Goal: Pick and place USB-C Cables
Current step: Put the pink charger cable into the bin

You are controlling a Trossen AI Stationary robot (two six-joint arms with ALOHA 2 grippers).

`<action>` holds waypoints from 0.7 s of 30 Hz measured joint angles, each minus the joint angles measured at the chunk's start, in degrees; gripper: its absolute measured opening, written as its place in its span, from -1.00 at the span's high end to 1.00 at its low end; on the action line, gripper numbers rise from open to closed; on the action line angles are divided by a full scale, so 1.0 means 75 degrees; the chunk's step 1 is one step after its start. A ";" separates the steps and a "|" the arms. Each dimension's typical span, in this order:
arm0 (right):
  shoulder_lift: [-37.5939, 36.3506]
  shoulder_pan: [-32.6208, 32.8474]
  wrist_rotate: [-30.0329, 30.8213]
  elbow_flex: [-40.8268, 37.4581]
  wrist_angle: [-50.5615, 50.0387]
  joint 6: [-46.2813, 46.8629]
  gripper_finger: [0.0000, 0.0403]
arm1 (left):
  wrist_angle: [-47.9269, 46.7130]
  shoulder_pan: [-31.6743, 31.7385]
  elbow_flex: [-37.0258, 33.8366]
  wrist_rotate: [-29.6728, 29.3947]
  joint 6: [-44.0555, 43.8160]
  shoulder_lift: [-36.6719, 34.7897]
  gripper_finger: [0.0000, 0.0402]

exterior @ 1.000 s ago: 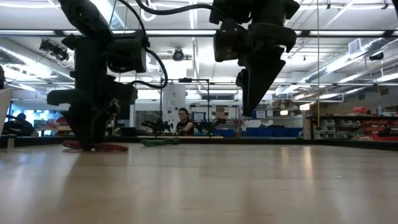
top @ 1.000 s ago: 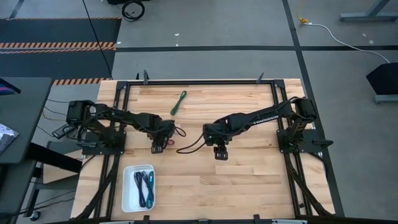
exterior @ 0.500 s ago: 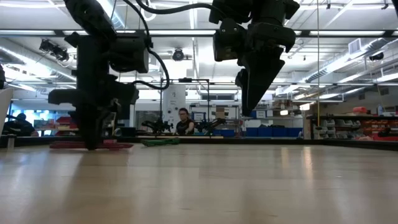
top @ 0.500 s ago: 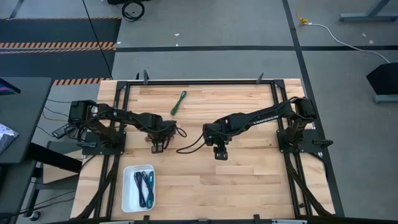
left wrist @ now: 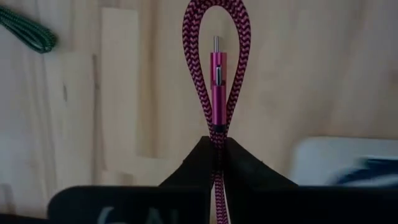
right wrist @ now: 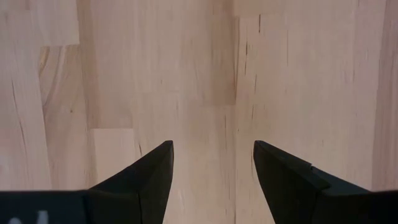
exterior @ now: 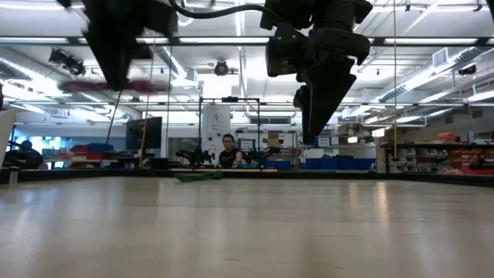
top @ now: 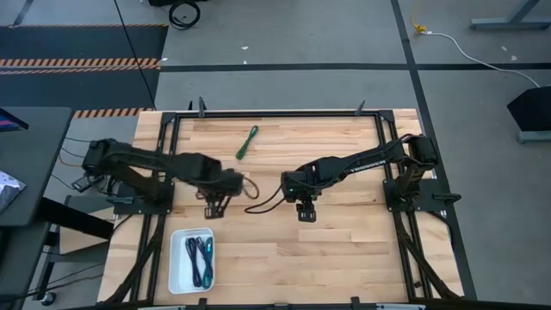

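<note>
Left gripper [left wrist: 217,146] fingers pinch braided magenta USB-C cable [left wrist: 217,74] mid-bundle; light, floppy loop. Right gripper [right wrist: 211,163] fingers spread, empty.

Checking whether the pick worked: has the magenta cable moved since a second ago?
Yes. In the low view the magenta cable, clamped in the left gripper, has risen off the table.

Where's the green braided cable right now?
The green braided cable lies on the wooden table near its far edge in the high view, beyond the left hand, apart from both arms.
</note>
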 joint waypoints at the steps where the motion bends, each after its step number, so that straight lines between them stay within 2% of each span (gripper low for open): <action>1: 0.0000 0.0000 0.0000 0.0000 -0.0016 0.0000 -0.13 | -0.0149 -0.0252 0.0090 -0.0003 -0.0232 -0.0137 0.90; 7: 0.0000 0.0009 0.0000 0.0000 0.0015 -0.0055 -0.13 | -0.0572 -0.2110 0.0161 -0.0078 -0.0706 -0.0737 0.90; 9: 0.0000 0.0009 0.0000 0.0000 0.0032 -0.0126 -0.13 | -0.0671 -0.2660 0.0161 -0.0424 -0.1954 -0.0798 0.90; 11: 0.0000 0.0009 0.0000 0.0000 0.0055 -0.0135 -0.13 | -0.0846 -0.2993 0.0158 -0.0931 -0.4047 -0.0835 0.90; 13: 0.0000 0.0009 0.0000 0.0000 0.0060 -0.0137 -0.13 | -0.0811 -0.3321 0.0158 -0.1105 -0.5612 -0.0839 0.87; 21: 0.0000 -0.0085 0.0003 0.0000 0.0158 0.0147 -0.13 | -0.0775 -0.4551 0.0155 -0.1132 -0.8188 -0.0774 0.89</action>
